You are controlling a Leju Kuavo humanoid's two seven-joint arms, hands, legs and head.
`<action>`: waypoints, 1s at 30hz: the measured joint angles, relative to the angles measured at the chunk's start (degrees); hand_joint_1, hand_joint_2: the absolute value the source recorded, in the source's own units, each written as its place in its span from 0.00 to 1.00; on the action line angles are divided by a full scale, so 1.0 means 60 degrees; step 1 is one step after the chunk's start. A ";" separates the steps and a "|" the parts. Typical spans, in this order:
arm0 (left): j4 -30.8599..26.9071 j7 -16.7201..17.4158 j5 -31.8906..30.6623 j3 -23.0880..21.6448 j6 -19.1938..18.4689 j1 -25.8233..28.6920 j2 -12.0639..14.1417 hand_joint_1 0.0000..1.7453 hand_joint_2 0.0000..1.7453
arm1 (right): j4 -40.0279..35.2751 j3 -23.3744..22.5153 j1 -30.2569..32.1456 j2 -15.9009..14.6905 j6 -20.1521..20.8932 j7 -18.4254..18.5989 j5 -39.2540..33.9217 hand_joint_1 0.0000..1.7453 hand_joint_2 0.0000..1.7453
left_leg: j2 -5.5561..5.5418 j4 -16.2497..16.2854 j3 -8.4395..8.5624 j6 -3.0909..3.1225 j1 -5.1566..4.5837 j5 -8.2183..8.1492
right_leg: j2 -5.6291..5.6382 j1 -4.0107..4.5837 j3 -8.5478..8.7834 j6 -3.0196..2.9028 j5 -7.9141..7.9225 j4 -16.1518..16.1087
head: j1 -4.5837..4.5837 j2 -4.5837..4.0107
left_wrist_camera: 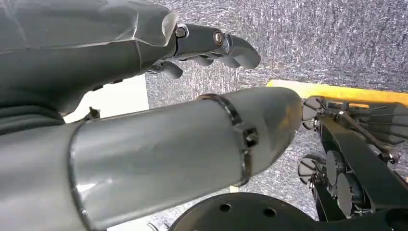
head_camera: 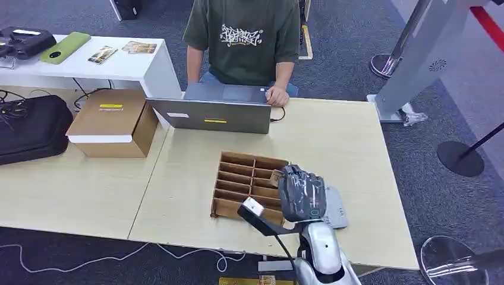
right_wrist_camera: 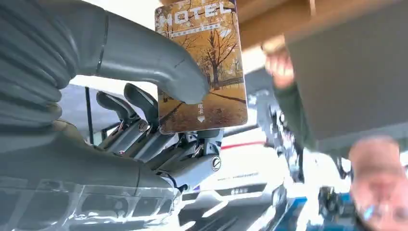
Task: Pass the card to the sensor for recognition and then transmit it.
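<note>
The right hand [head_camera: 302, 193] hovers over the near right part of the pale wooden surface [head_camera: 333, 142], above the right edge of a brown cardboard divider tray [head_camera: 241, 178] with rows of narrow slots. The right wrist view shows what it carries — a card [right_wrist_camera: 204, 67] printed with an autumn tree scene and the word HOTEL across one end, pinched between the thick grey thumb [right_wrist_camera: 159, 62] pressed on its printed face and the darker fingers [right_wrist_camera: 139, 103] behind it. In the head view the card is almost wholly hidden by the hand, so how it sits relative to the tray slots cannot be told. Just beside the hand, partly under it, lies a flat grey device [head_camera: 336, 208] on the surface; its details are too small to read. The left hand [left_wrist_camera: 211, 45] hangs over grey carpet, fingers loosely curled with nothing in them, a strip of yellow visible on the floor beyond. Across the surface a person in a dark green printed T-shirt [head_camera: 243, 35] sits behind an open grey laptop [head_camera: 211, 113], one hand [head_camera: 277, 95] resting at the laptop's right corner. To the left stand a closed cardboard box [head_camera: 113, 122] and a black bag [head_camera: 30, 127]; further back a white side table [head_camera: 128, 62] carries a green case [head_camera: 64, 47], a dark device [head_camera: 24, 40] and a couple of small cards [head_camera: 102, 54].
</note>
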 joint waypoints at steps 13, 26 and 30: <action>0.0004 -0.0011 0.0000 0.0058 0.0058 0.0018 -0.0215 0.00 0.00 | -0.1964 -0.1534 0.0902 0.0550 -0.2241 -0.0474 -0.3342 1.00 1.00 | -0.0003 0.0000 -0.0001 0.0001 -0.0002 -0.0001 | -0.0009 -0.0001 0.0000 0.0001 -0.0002 -0.0003 | 0.0004 0.0000; 0.0004 0.0055 -0.0175 0.0055 0.0168 -0.0002 -0.0291 0.00 0.00 | -0.2659 -0.4389 0.1679 0.1169 -0.2291 -0.2225 -0.9118 1.00 1.00 | 0.0000 0.0000 0.0002 0.0004 -0.0001 -0.0005 | -0.0003 -0.0001 0.0000 0.0001 -0.0001 -0.0002 | 0.0000 0.0000; 0.0004 0.0055 -0.0233 -0.0003 0.0186 -0.0012 -0.0291 0.00 0.00 | -0.2673 -0.4688 0.1680 0.1217 -0.2171 -0.2353 -0.9103 1.00 1.00 | -0.0001 0.0000 -0.0001 0.0004 -0.0001 -0.0004 | -0.0004 -0.0001 0.0001 0.0001 -0.0001 0.0000 | 0.0000 0.0000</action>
